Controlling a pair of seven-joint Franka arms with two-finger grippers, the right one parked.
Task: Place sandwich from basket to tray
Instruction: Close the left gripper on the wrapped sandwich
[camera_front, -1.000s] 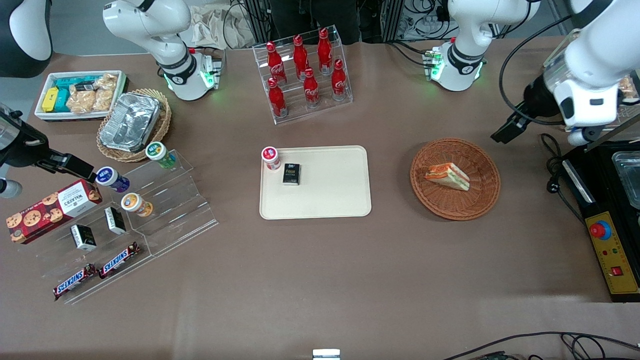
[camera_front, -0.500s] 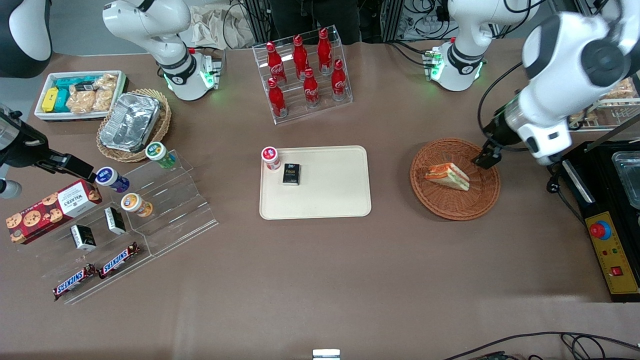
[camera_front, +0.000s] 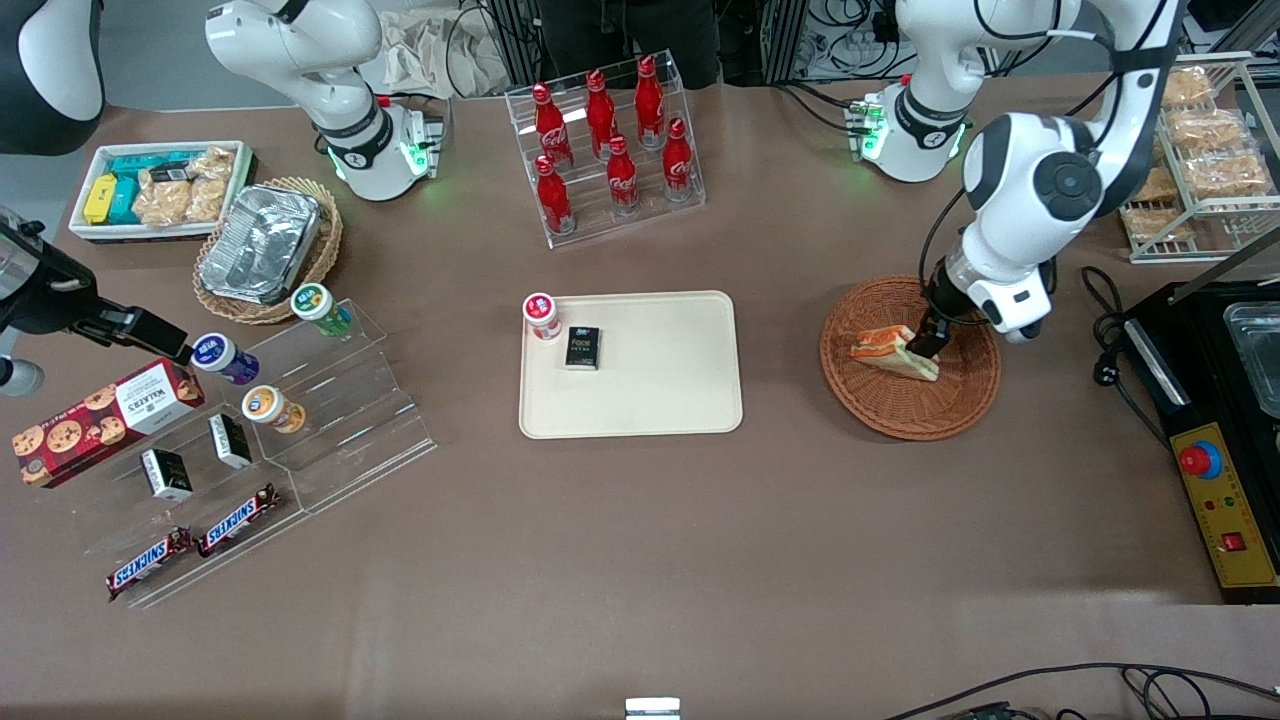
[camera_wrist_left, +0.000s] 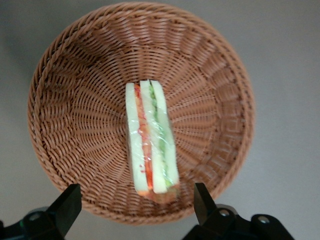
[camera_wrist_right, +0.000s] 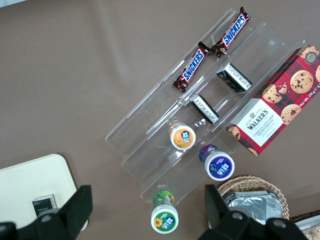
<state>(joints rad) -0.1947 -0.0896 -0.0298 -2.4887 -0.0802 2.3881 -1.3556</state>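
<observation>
Two small items already occupy the tray: a red-capped jar at its corner toward the parked arm and a black packet just beside it, which leaves most of the cream surface bare, presumably as the landing place for the sandwich. Nearer the working arm's end of the table sits the reddish-brown wicker basket, well apart from the tray, with the sandwich lying on its side near the middle of the weave. In the wrist view the sandwich shows its cut face upward, white bread around red and green filling, under a shiny wrap, so its long flat sides are what a pinch would meet.

Above it hangs the gripper, pointing down over the end of the wedge nearer the working arm. Its fingers are spread wide, set on either side of the sandwich with clear gaps between, touching neither bread nor basket and holding nothing. I judge this to be the lining-up before the descent; the pick itself is not yet done.
</observation>
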